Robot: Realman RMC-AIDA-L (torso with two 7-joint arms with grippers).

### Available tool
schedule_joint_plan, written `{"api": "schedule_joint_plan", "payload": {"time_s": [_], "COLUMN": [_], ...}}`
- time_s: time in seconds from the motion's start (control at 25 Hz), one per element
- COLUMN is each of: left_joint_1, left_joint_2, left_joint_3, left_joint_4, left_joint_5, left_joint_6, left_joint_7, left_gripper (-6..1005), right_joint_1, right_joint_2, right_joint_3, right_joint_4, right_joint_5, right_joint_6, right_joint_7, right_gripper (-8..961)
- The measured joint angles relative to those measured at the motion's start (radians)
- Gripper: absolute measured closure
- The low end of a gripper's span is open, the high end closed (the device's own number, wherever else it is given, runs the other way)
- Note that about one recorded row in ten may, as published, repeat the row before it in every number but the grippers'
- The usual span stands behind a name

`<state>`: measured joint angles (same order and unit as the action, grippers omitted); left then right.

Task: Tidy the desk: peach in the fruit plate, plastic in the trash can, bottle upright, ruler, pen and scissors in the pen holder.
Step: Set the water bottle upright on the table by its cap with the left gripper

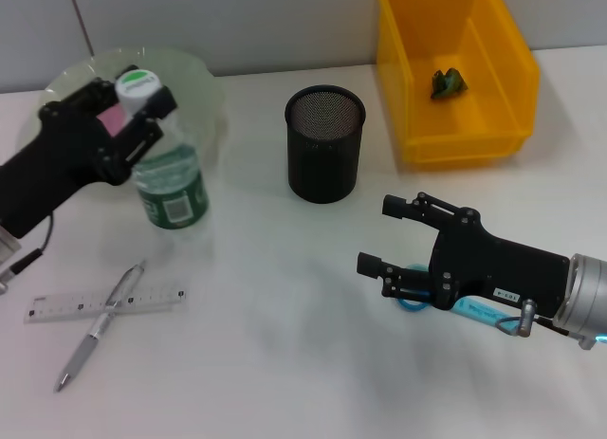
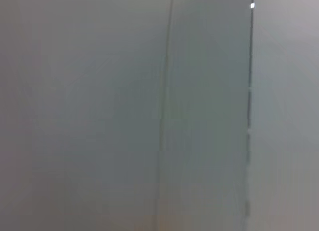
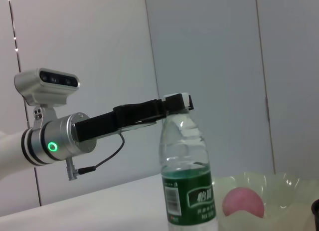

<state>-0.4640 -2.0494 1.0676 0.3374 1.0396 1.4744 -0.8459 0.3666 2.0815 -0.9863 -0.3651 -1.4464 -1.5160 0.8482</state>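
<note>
The left tool [image 1: 133, 112] sits at the upper left of the head view, its fingers pressed around the neck of the water bottle [image 1: 169, 178], just under the white-and-green cap. The bottle is held upright, green label facing forward; the right wrist view shows the same grip from the side, the left tool [image 3: 174, 105] pinching the bottle [image 3: 187, 176] at the cap.

Right behind the bottle is the pale green fruit plate [image 1: 204, 83], and the right wrist view shows the pink peach [image 3: 242, 202] lying inside the fruit plate [image 3: 279, 183].

The right tool [image 1: 389, 235] hovers at the lower right of the head view with its two fingers spread apart and nothing between them. Under its body lie the blue-handled scissors [image 1: 413, 301] on the desk (mostly hidden by the arm).

At the upper middle stands the black mesh pen holder [image 1: 325, 145], upright. To its right, in the upper right corner, is the yellow trash can [image 1: 455, 79], with a crumpled green piece of plastic [image 1: 449, 82] lying on its floor.

At the lower left, the clear ruler [image 1: 57, 309] lies flat, and the silver pen [image 1: 100, 327] lies across it at a slant, the two touching where they cross.

The left wrist view shows only a plain grey wall panel [image 2: 99, 116].
</note>
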Motion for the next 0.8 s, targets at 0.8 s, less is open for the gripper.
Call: {"api": "schedule_joint_plan", "payload": {"time_s": [0.8], "left_joint_1": [0.068], "left_joint_2": [0.016], "left_joint_3": [-0.095], "left_joint_4": [0.025], "left_joint_5": [-0.001], "left_joint_6": [-0.023], "left_joint_7": [0.047], "left_gripper": [537], "right_joint_1": [0.008], "right_joint_2": [0.0], "right_joint_3": [0.0], "right_joint_4": [0.0], "right_joint_5": [0.0], "right_joint_6": [0.007], "right_joint_7": [0.0], "right_gripper": [142]}}
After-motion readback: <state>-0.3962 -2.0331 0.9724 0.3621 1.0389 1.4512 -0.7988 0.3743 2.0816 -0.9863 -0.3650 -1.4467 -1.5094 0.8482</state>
